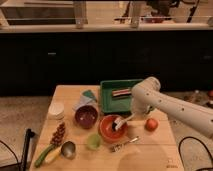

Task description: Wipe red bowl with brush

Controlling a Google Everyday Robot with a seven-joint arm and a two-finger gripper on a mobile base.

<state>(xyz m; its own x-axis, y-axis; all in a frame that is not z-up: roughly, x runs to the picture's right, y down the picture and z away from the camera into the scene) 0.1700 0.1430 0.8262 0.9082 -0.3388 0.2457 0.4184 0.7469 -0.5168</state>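
Gripping brush [120,123], end effector [129,119] closed, bristles inside red bowl [106,131].

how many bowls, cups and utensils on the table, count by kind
Bowls: 2 (red bowl, maroon bowl)
Cups: 2 (green cup, white cup)
Utensils: 3 (brush, fork, spoon)
Total: 7
The gripper hangs over the red bowl's right side.
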